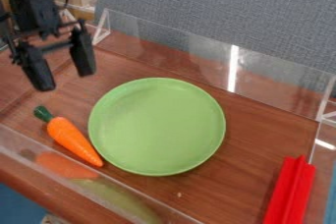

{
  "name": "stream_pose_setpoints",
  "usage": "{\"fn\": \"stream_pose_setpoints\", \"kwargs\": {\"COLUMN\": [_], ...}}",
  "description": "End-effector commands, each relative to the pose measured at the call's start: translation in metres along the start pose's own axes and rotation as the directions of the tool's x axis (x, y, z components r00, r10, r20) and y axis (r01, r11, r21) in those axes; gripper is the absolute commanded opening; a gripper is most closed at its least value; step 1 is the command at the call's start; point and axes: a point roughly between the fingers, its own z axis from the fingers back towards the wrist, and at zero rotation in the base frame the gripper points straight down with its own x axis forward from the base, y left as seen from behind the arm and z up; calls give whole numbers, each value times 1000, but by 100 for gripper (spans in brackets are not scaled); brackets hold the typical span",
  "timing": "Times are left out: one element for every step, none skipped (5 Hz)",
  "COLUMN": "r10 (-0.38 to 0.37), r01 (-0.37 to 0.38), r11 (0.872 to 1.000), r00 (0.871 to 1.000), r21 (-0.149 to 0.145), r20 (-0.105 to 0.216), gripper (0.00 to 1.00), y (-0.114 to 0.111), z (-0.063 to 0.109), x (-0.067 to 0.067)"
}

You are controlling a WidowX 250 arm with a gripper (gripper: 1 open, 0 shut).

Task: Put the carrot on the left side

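Camera view: toy carrot looks light, stiff — grasp mid-body, across taper; gripper wide, holding nothing.

We are looking through just one camera. It is sitting up high and peeking down at the wooden table, facing the speckled gray wall behind. We are staying near enough that the round green plate is filling much of the middle.
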Motion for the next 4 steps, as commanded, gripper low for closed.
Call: {"fn": "stream_pose_setpoints", "kwargs": {"r10": [-22, -21, -30, -34], "r01": [28, 36, 61, 84], "r11": [995, 987, 978, 970], "r00": [998, 996, 987, 976], "r21": [-100, -155, -199, -228], "r20": [54, 92, 157, 217], "gripper": [100, 100, 100, 100], "y": [-4, -8, -10, -10], "z": [29, 29, 41, 51], "x": [-14, -11, -11, -9]}}
